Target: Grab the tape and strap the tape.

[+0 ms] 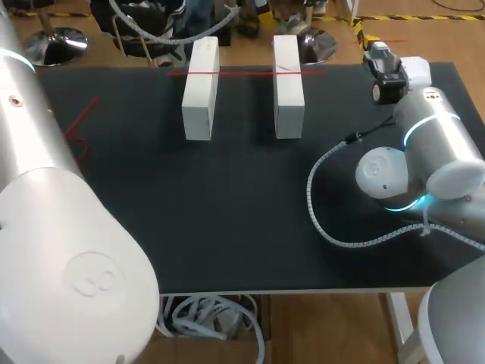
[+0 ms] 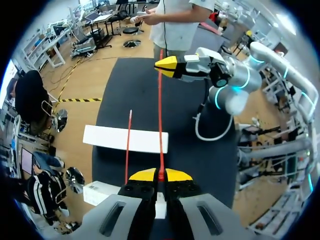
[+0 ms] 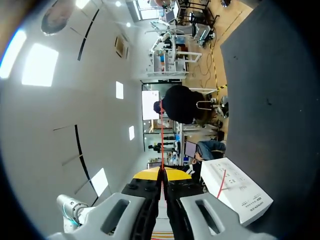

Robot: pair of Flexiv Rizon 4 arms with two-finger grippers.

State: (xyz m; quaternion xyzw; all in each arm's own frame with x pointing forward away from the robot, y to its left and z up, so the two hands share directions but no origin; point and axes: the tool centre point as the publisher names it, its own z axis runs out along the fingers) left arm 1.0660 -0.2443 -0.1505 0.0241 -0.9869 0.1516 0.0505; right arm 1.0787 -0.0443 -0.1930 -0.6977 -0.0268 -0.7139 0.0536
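Head view: red tape (image 1: 246, 73) stretched across both white blocks (image 1: 201, 91)
Left hand (image 2: 161, 175) and right hand (image 3: 161, 172) each pinch a tape end, fingers closed on it, one either side of the blocks

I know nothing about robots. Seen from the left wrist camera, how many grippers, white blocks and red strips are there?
Grippers: 2, left gripper and right gripper
White blocks: 2
Red tape strips: 2, one held, one lying across a block
Total: 6
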